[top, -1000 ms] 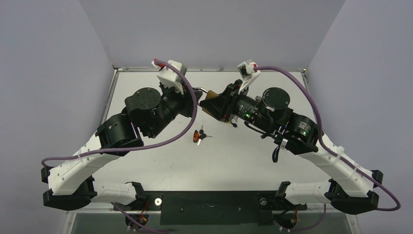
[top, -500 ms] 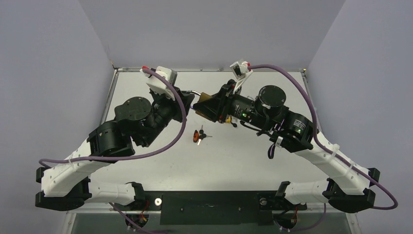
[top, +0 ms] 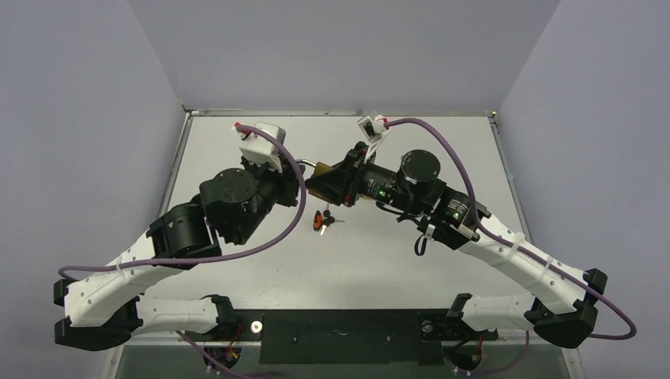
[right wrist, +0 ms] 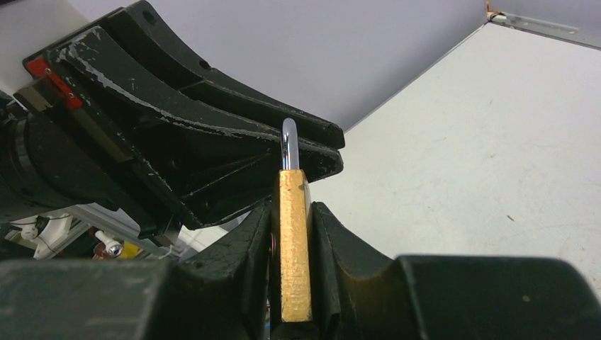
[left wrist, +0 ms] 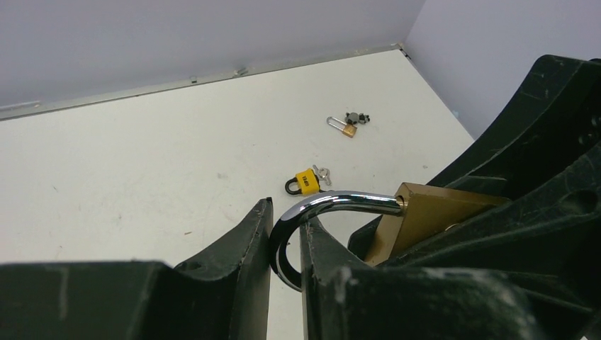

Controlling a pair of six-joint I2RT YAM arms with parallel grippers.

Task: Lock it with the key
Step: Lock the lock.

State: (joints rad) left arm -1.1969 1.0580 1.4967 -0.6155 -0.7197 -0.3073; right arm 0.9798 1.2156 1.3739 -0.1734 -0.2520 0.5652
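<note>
The step in hand looks like seating the shackle before any key work. The left gripper (left wrist: 285,244) has the padlock's chrome shackle (left wrist: 340,200), and the right gripper (right wrist: 293,230) has its brass body (left wrist: 425,212), so the lock hangs between the arms above the table (top: 411,260). To do this well, the left arm should push straight along the shackle's legs towards the body while the right arm holds firm. Any sideways twist would likely bind the free leg. Whether that leg is already home cannot be told, since the left fingers hide it.

The keys (top: 322,219), on an orange tag, lie on the table just below the lock, and neither gripper holds them. One arm will have to let go to fetch them. The right is probably the better choice, as the left's hold on the shackle would keep the lock.

The left fingers (left wrist: 244,248) are nearly together, with only the thin bend of the shackle pinched between them. The right fingers (right wrist: 241,258) stand a little wider, pressed flat against both broad faces of the brass body.

Further out in the left wrist view, a yellow padlock (left wrist: 306,182) and a small brass padlock (left wrist: 346,128) lie on the table, well apart from the lock being held.
</note>
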